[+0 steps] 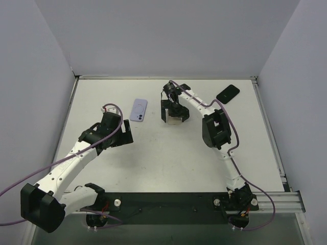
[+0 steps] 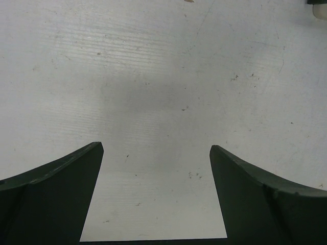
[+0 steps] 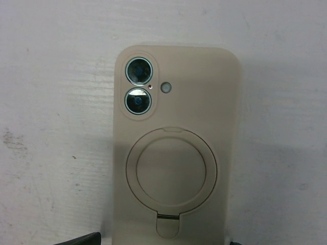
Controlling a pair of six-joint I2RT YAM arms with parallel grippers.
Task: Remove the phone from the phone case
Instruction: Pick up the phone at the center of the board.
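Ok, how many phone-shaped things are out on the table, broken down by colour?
Beige cased phone: 1
Lilac phone: 1
Black phone: 1
Total: 3

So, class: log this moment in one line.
left claw: open, over table | right claw: open, above beige phone case | phone: inside case

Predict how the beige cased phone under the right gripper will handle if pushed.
Likely slides, not rolls: the beige cased phone lies flat on the table. Its matte finish probably grips well. The hinged ring may flip up if caught.
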